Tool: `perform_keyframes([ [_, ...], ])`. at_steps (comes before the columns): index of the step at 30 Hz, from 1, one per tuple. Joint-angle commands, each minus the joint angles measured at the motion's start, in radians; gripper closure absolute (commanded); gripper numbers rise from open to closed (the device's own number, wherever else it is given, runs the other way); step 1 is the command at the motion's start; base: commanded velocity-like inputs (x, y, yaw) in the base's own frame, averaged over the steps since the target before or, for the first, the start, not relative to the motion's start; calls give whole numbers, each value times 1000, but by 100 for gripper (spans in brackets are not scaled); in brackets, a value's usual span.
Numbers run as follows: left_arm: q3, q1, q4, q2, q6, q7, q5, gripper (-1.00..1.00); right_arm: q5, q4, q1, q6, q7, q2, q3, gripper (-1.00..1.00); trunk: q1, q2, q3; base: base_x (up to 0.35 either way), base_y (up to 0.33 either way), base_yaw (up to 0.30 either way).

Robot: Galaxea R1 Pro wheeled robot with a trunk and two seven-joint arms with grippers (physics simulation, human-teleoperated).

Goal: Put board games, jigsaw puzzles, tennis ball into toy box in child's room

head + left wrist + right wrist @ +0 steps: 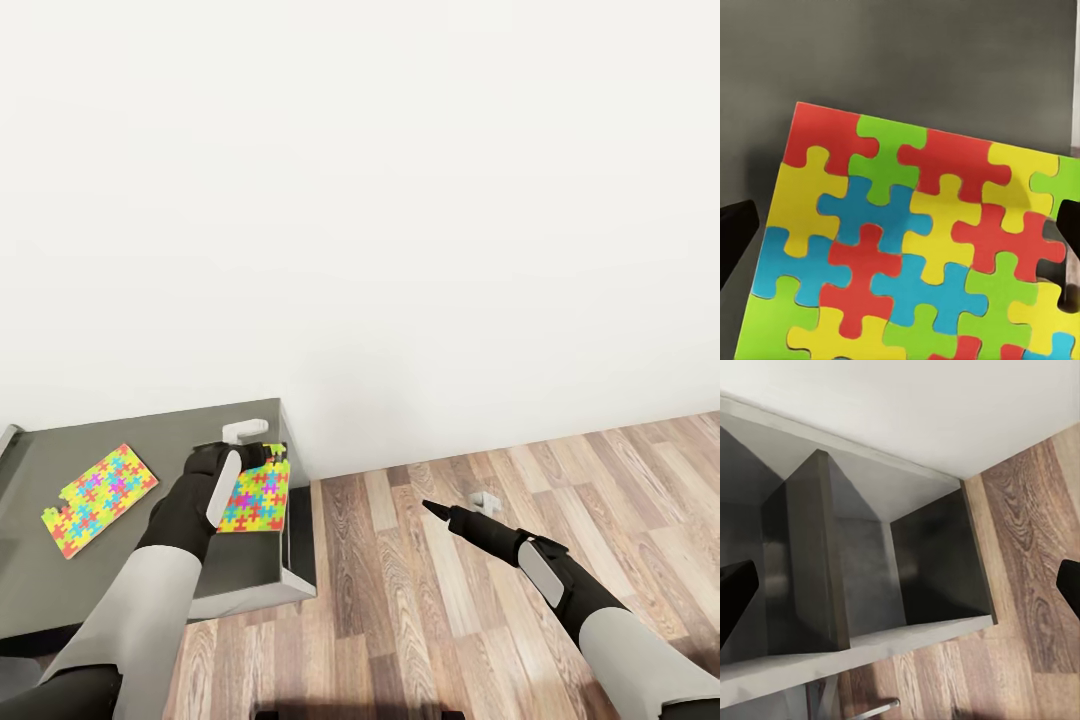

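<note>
Two jigsaw puzzles lie flat on the dark grey cabinet top (150, 570). One jigsaw puzzle (100, 500) rests toward the left. The other jigsaw puzzle (262, 500) (907, 247) lies by the cabinet's right edge. My left gripper (260, 456) (900, 236) hovers open over that second puzzle, one dark fingertip (735, 232) on each side of it. My right gripper (432, 509) (900, 592) is open over the wood floor, right of the cabinet, with nothing between its fingers. The toy box, board games and tennis ball are out of view.
A small white part of my left gripper shows against the cabinet top's back edge near the white wall. The cabinet's open dark shelves (870, 577) face the right wrist camera. A small pale part of my right gripper shows above the plank floor (420, 620).
</note>
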Motion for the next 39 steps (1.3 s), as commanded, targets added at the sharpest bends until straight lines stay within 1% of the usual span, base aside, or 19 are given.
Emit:
perform_keyframes([
  [1, 2, 0, 68, -1, 2, 5, 26, -100, -10, -1, -1, 7, 0, -1, 5, -100, 1, -1, -2, 0, -4, 0],
  [17, 6, 0, 63, 6, 18, 2, 27, -100, -10, -1, -1, 7, 0, -1, 5, -100, 1, -1, -2, 0, 0, 0],
  [19, 6, 0, 62, 6, 21, -10, 28, -100, -10, -1, -1, 7, 0, -1, 5, -100, 1, -1, -2, 0, 0, 0],
  [23, 5, 0, 62, 8, 28, -93, 32, -100, -10, -1, -1, 7, 0, -1, 5, -100, 1, -1, -2, 0, 0, 0],
  [26, 4, 0, 62, 7, 30, -117, 32, -100, -10, -1, -1, 7, 0, -1, 5, -100, 1, -1, -2, 0, 0, 0],
  [39, 4, 0, 62, 7, 30, -125, 33, -100, -10, -1, -1, 7, 0, -1, 5, -100, 1, -1, -2, 0, 0, 0],
])
